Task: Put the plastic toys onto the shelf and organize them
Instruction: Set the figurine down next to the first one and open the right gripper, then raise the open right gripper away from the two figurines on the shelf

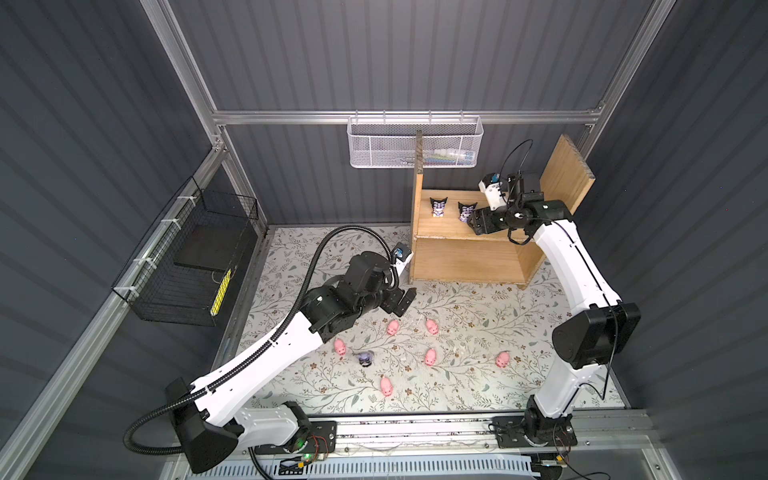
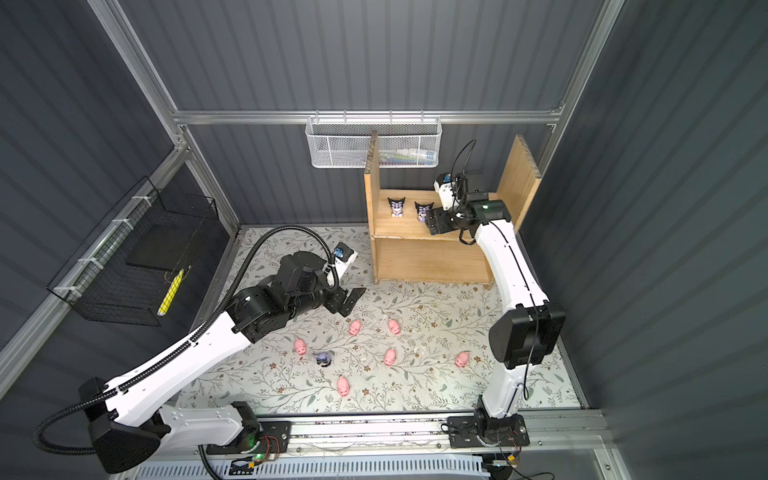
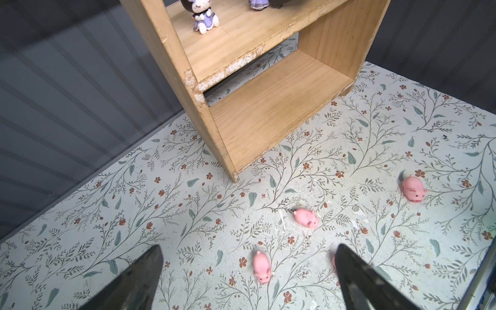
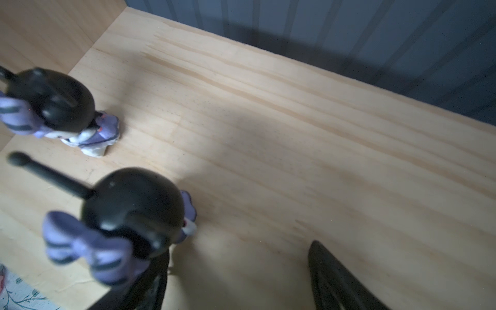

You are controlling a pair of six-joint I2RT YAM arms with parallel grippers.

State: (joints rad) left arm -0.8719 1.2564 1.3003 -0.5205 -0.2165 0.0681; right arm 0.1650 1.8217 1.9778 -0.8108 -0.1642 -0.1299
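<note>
Two-level light wooden shelf (image 4: pixel 268 134) | your right gripper (image 4: pixel 239 255), jaws spread, over upper board | nearer black-hooded purple plastic figurine (image 4: pixel 131 204) just outside them, perhaps touching one finger (image 4: pixel 158 279)

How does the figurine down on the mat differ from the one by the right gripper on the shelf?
The mat figurine lies on the floral mat among pigs; the shelf figurine stands upright on the shelf's upper level. The mat figurine looks lavender on top; the shelf figurine's hood is black. Both are tiny, big-headed toys.
</note>
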